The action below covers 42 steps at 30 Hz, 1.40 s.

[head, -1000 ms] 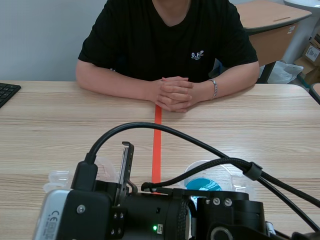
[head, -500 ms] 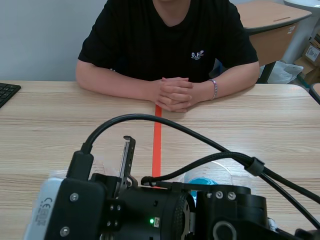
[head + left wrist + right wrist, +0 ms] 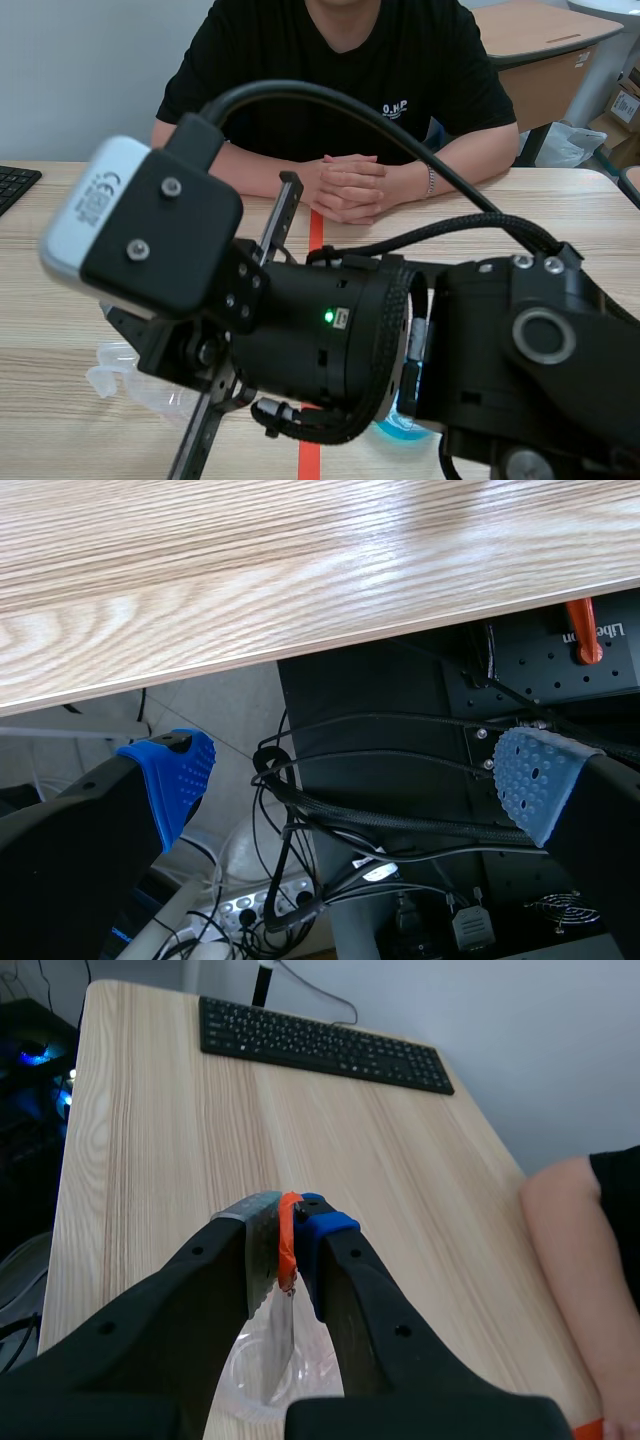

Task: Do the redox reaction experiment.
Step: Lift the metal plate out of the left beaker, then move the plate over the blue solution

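Orange strip (image 3: 288, 1255), one, right hand (image 3: 290, 1216) (one dish (image 3: 255, 1368))

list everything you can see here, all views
thin strip: one, orange at the gripped end, greyish below, pinched in the right gripper
clear container: one, transparent, on the table under the right gripper
blue thing: one, bright blue, on the table, mostly hidden by the right arm
keyboard: one, black, at the table's end
tape line: one, orange-red, down the table's middle
table: one, light wood
cables: several, black, below the table's edge
person: one, black T-shirt, across the table, hands clasped on it
left gripper: one, black with blue pads, open, off the table's edge
right gripper: one, black, shut on the strip
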{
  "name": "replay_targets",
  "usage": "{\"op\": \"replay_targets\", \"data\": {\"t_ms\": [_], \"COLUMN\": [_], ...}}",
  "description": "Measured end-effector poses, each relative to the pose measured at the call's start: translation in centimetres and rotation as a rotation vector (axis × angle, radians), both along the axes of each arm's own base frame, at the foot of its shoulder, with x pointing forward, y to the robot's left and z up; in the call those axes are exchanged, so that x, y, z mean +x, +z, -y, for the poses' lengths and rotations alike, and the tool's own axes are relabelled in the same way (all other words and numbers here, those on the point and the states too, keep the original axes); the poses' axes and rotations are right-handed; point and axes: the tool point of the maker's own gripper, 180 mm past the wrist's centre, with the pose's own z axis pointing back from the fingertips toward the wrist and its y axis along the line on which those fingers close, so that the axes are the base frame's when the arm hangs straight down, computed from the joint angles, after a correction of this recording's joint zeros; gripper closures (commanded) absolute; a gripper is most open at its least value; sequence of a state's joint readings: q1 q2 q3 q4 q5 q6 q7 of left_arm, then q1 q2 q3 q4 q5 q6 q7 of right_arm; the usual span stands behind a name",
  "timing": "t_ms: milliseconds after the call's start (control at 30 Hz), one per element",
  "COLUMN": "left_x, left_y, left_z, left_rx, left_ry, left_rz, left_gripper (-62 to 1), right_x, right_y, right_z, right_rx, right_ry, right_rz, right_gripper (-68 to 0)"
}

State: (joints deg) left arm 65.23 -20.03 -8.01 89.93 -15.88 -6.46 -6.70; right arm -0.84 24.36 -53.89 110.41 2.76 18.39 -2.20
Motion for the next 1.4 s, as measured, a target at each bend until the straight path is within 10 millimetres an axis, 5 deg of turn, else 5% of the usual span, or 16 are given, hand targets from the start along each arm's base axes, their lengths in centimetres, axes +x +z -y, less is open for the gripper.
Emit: {"op": "replay_targets", "data": {"t_ms": [500, 1100, 1400], "left_x": [0.0, 0.0, 0.0], "left_y": [0.0, 0.0, 0.0], "left_z": [0.0, 0.0, 0.0], "left_rx": [0.0, 0.0, 0.0], "left_ry": [0.0, 0.0, 0.0], "left_rz": [0.0, 0.0, 0.0], "left_gripper": [-59.8, -59.8, -59.7], "right_x": [-0.8, 1.4, 0.5], "right_y": [6.9, 6.3, 6.3], "right_z": [2.7, 9.9, 12.7], "right_rx": [0.085, 0.009, -0.022], "right_ry": [0.006, -0.097, -0.107], "right_rz": [0.046, 0.011, 0.005], "right_gripper": [-1.5, -1.5, -1.5]}}
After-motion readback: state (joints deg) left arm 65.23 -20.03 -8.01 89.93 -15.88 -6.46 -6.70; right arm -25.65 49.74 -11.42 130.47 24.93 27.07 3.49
